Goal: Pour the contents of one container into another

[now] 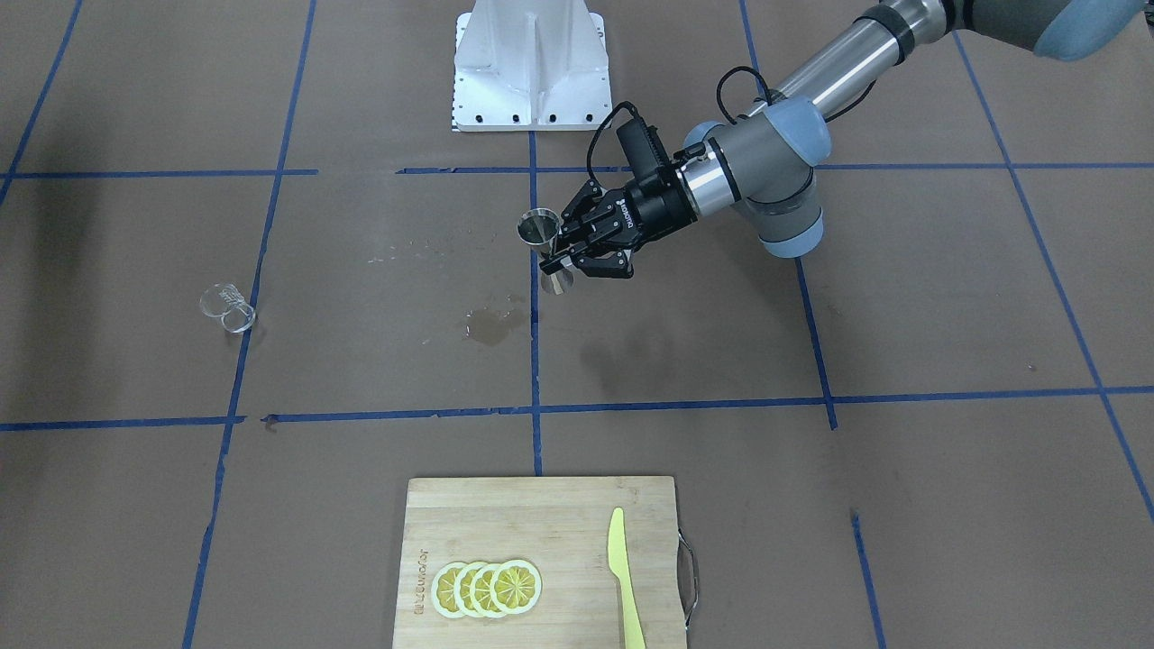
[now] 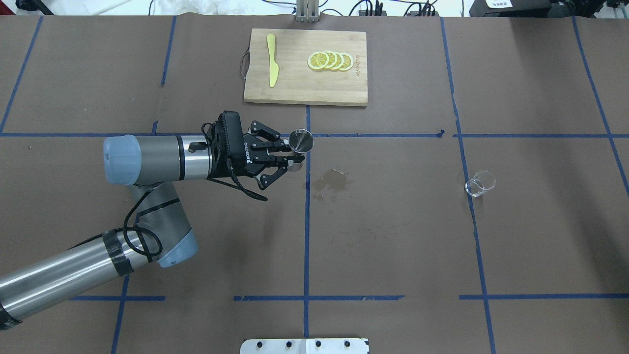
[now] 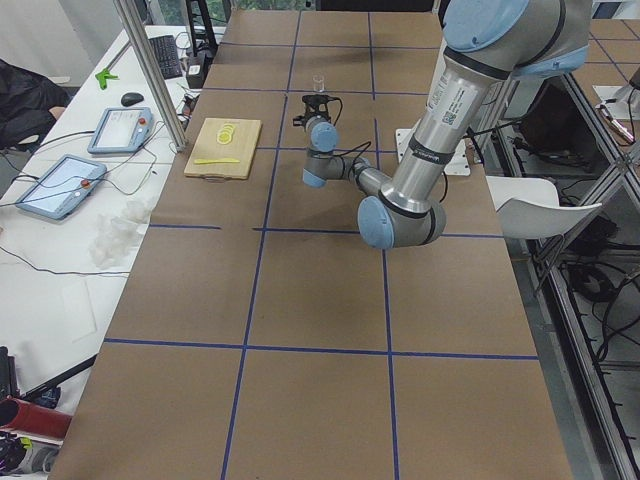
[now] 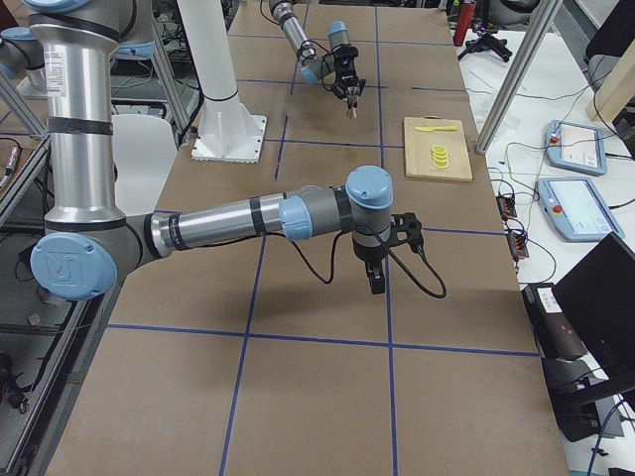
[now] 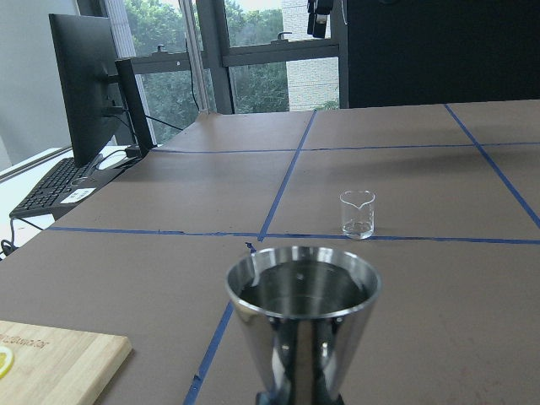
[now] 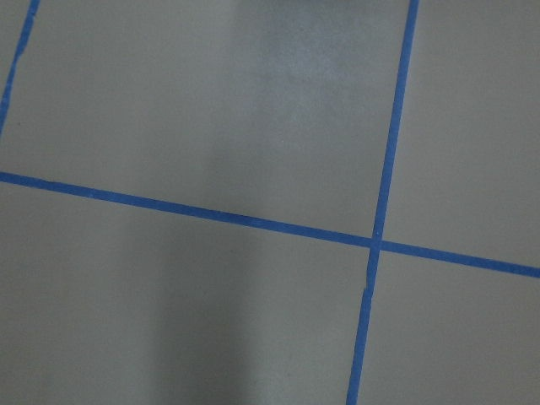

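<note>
Left gripper [image 2: 291, 158] clamped on the steel jigger [image 2: 300, 141] at its waist, upright near the counter's [image 2: 393, 236] centre; the cup [image 2: 480, 183] stands well apart to my right, probably light, slick, fragile glass, best gripped gently round its wall.

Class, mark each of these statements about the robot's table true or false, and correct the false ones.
1. The left gripper grips the steel jigger. True.
2. The glass cup stands on the cutting board. False: it stands on the bare table, far from the board.
3. The jigger is held mouth down. False: it is upright, mouth up.
4. Lemon slices and a yellow knife lie on the board. True.
</note>
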